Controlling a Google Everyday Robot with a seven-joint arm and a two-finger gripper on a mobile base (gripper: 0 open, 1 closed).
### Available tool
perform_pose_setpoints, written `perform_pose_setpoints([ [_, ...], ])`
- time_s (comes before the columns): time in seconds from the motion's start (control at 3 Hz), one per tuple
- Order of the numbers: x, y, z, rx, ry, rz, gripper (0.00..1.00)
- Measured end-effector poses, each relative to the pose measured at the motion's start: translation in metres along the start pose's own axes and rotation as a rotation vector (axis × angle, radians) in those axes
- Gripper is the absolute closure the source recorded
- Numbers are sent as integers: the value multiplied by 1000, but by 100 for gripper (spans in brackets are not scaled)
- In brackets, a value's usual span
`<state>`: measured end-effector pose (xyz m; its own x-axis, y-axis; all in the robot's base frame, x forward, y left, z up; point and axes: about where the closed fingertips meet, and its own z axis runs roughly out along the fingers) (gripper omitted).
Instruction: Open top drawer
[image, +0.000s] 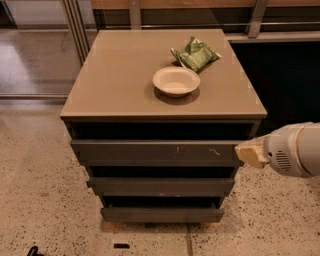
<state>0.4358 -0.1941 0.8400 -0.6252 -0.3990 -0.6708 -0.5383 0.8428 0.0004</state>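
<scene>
The top drawer (150, 150) looks all but shut, the gripper (251, 152) at its right end, its grip unreadable, the pull not yet made.

No word, number or brand mark can be read anywhere, neither on the green packet (196, 54) lying on the cabinet top (120, 75) nor on the white arm (295, 150) whose gripper (251, 152) sits just beside the right end of the top drawer (150, 150).
</scene>
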Motion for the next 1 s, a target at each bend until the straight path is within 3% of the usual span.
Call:
perform_pose_setpoints([
  [0.33, 33, 0, 31, 26, -52, 108, 100],
  [0.67, 37, -10, 57, 64, -146, 181, 100],
  [1.0, 25, -25, 54, 123, -197, 184, 100],
])
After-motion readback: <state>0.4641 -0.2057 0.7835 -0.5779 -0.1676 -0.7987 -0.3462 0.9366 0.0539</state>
